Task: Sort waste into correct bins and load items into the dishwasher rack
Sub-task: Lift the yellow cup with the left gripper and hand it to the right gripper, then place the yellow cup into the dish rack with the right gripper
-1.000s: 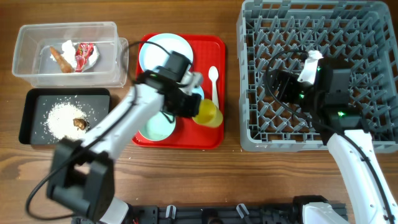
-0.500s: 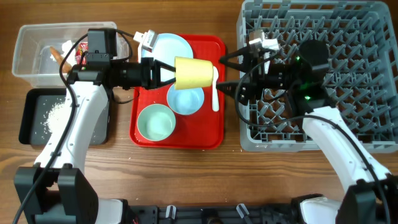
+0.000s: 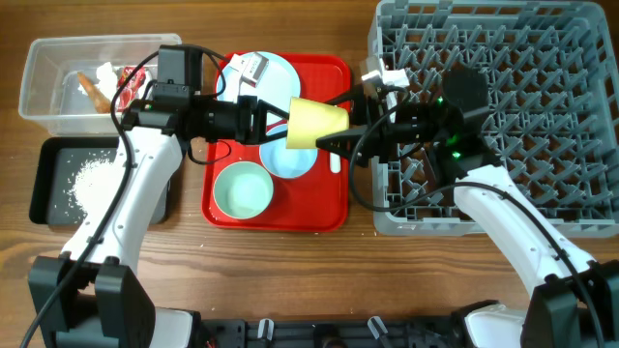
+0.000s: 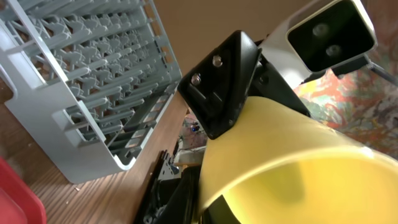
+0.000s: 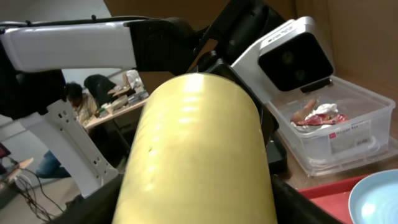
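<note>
Nearest the robot's edge of the wooden table (image 3: 290, 271), a round pale green bowl (image 3: 242, 190) sits on the near part of a flat red plastic tray (image 3: 276, 220). A round pale blue bowl (image 3: 290, 159) lies just beyond it. To their left, a shallow black rectangular tray (image 3: 48, 155) holds loose white rice grains (image 3: 87, 179).

Above the middle of the red tray, the small yellow plastic cup (image 3: 314, 124) hangs on its side between the two arms. Its wide mouth points toward the left gripper (image 3: 280, 124), which pinches the cup at the rim. In the left wrist view, one black finger (image 4: 217, 87) lies against the cup's outer wall. The right gripper (image 3: 327, 123) is spread, with one finger on each side of the cup's narrow end. I cannot tell whether those fingers press on it.

Farther back on the red tray lies a round pale blue plate (image 3: 280, 72), partly hidden by the left wrist. In the far left corner, a clear plastic rectangular tub (image 3: 48, 58) holds a crumpled red-and-white wrapper (image 3: 128, 85) and a brown sausage-like stick (image 3: 92, 87). The large square grey plastic dishwasher rack (image 3: 435, 220), with its rows of upright pegs, fills the right side of the table.
</note>
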### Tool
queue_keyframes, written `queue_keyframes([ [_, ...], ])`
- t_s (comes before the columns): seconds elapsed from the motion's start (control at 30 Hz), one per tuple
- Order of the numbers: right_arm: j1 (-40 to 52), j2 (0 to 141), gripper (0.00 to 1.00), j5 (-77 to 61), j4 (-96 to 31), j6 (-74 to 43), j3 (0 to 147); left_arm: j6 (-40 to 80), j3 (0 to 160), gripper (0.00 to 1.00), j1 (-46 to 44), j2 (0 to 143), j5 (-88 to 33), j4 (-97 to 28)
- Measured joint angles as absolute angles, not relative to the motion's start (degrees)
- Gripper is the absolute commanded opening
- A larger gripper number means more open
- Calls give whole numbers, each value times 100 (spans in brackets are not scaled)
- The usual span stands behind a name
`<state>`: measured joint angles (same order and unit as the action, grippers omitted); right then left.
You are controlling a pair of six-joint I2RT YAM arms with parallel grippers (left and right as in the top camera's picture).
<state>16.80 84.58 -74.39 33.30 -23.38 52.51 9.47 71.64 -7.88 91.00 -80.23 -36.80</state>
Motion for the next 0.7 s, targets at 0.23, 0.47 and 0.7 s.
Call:
queue_keyframes([
  [0.23,1621,8466,40,-7452,3321,-2438,5251,972,7164,23,-790,9085,-7760,-3662],
  [0.47,530,8490,38,-6661,1321,-2641,5308,974,7164,29,-790,9085,-6764,-3708],
  [0.7,447,8490,36,-4270,-1798,-2316,5695,974,7164,31,-790,9085,-4045,-4095],
])
